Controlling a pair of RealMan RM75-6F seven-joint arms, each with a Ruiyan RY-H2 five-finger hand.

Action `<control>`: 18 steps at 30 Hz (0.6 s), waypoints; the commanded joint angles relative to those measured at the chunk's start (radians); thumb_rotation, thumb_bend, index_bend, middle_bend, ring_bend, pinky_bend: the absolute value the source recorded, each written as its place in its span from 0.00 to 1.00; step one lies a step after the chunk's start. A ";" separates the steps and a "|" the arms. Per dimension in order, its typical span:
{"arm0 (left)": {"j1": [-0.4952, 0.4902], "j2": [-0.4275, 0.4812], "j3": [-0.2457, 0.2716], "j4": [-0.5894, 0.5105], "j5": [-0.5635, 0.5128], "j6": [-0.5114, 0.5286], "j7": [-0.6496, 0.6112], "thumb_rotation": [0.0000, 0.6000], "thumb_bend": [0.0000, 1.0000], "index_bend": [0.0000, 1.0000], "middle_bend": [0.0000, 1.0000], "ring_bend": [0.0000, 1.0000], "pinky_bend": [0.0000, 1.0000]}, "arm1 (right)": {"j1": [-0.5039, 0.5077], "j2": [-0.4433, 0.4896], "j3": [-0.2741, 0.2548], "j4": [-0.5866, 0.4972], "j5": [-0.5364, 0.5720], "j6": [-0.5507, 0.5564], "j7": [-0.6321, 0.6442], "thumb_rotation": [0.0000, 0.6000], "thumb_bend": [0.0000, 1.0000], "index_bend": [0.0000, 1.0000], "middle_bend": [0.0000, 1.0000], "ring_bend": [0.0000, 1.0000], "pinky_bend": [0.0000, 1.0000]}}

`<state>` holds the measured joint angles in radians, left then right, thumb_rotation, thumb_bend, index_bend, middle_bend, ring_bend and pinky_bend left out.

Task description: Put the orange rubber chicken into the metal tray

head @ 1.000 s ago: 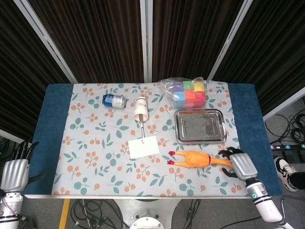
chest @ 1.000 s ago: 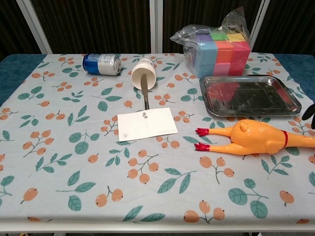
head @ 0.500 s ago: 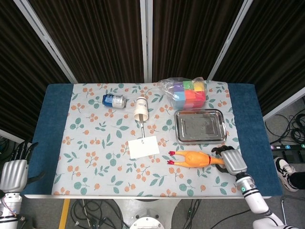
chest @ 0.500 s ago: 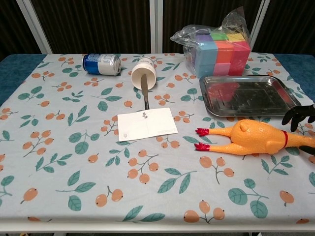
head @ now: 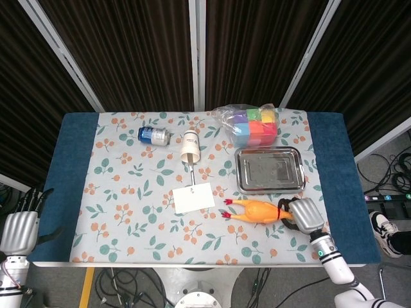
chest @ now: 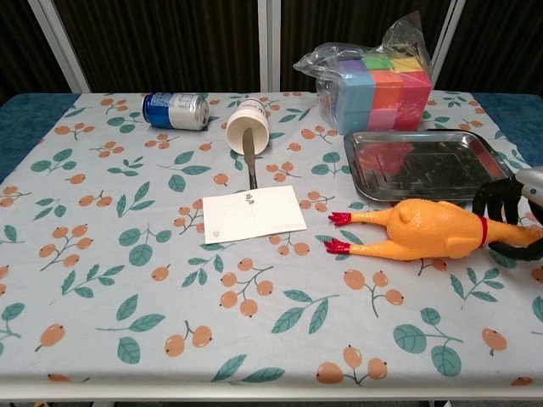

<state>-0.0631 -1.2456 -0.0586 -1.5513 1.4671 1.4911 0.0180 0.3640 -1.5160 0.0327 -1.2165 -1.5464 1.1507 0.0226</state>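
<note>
While chest view crops it, left robot hand (head: 19, 230) idle — head view only

Lab test bench: black curtains (head: 128, 51), floor cables (head: 392, 170) (tangled), draped table (head: 70, 192).

The right hand (head: 303, 215) has slid inward from the table's right edge, and its dark fingers (chest: 496, 203) have now curled around the neck end of the orange rubber chicken (chest: 420, 233). The chicken has been nudged a little toward the left edge, and its red feet now lie closer to the white paper card (chest: 254, 214).
</note>
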 commanded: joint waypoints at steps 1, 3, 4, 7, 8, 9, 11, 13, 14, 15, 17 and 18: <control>-0.033 0.037 -0.012 -0.019 0.033 -0.021 -0.060 1.00 0.16 0.19 0.11 0.09 0.18 | 0.028 0.072 0.017 -0.075 -0.053 0.049 0.013 1.00 0.40 0.79 0.67 0.62 0.89; -0.061 0.064 -0.025 -0.032 0.054 -0.040 -0.116 1.00 0.16 0.19 0.11 0.09 0.18 | 0.058 0.133 0.033 -0.141 -0.081 0.052 0.011 1.00 0.41 0.83 0.69 0.64 0.91; -0.076 0.076 -0.032 -0.037 0.066 -0.048 -0.146 1.00 0.16 0.19 0.11 0.09 0.18 | 0.074 0.160 0.041 -0.170 -0.093 0.047 0.006 1.00 0.41 0.84 0.69 0.64 0.91; -0.138 0.117 -0.057 -0.059 0.093 -0.102 -0.277 1.00 0.16 0.19 0.11 0.09 0.18 | 0.136 0.238 0.081 -0.259 -0.120 0.021 -0.033 1.00 0.41 0.85 0.70 0.64 0.92; -0.159 0.130 -0.065 -0.065 0.100 -0.120 -0.321 1.00 0.16 0.19 0.11 0.09 0.18 | 0.155 0.256 0.092 -0.283 -0.130 0.013 -0.050 1.00 0.41 0.85 0.70 0.64 0.92; -0.188 0.142 -0.077 -0.072 0.106 -0.147 -0.381 1.00 0.16 0.19 0.11 0.09 0.18 | 0.180 0.276 0.109 -0.314 -0.141 0.001 -0.072 1.00 0.41 0.85 0.70 0.64 0.92; -0.236 0.160 -0.093 -0.080 0.109 -0.198 -0.476 1.00 0.15 0.19 0.11 0.09 0.18 | 0.220 0.300 0.133 -0.356 -0.153 -0.025 -0.100 1.00 0.41 0.86 0.70 0.64 0.92; -0.296 0.183 -0.109 -0.089 0.107 -0.273 -0.601 1.00 0.15 0.19 0.11 0.09 0.19 | 0.267 0.318 0.160 -0.394 -0.161 -0.058 -0.134 1.00 0.41 0.86 0.70 0.64 0.92; -0.321 0.193 -0.114 -0.093 0.107 -0.307 -0.660 1.00 0.15 0.19 0.11 0.09 0.19 | 0.287 0.324 0.170 -0.408 -0.163 -0.074 -0.149 1.00 0.41 0.87 0.70 0.64 0.92; -0.355 0.203 -0.120 -0.097 0.108 -0.349 -0.740 1.00 0.15 0.19 0.11 0.09 0.19 | 0.310 0.333 0.182 -0.427 -0.164 -0.095 -0.170 1.00 0.41 0.87 0.70 0.64 0.92; -0.403 0.203 -0.129 -0.087 0.107 -0.404 -0.819 1.00 0.15 0.19 0.12 0.10 0.19 | 0.336 0.340 0.198 -0.454 -0.164 -0.113 -0.212 1.00 0.41 0.87 0.70 0.64 0.92; -0.434 0.201 -0.129 -0.077 0.113 -0.441 -0.846 1.00 0.15 0.19 0.12 0.10 0.19 | 0.351 0.340 0.206 -0.469 -0.166 -0.121 -0.239 1.00 0.41 0.87 0.70 0.64 0.92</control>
<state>-0.3792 -1.0769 -0.1579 -1.6267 1.5661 1.1836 -0.6792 0.6884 -1.1894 0.2139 -1.6520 -1.7041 1.0548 -0.1740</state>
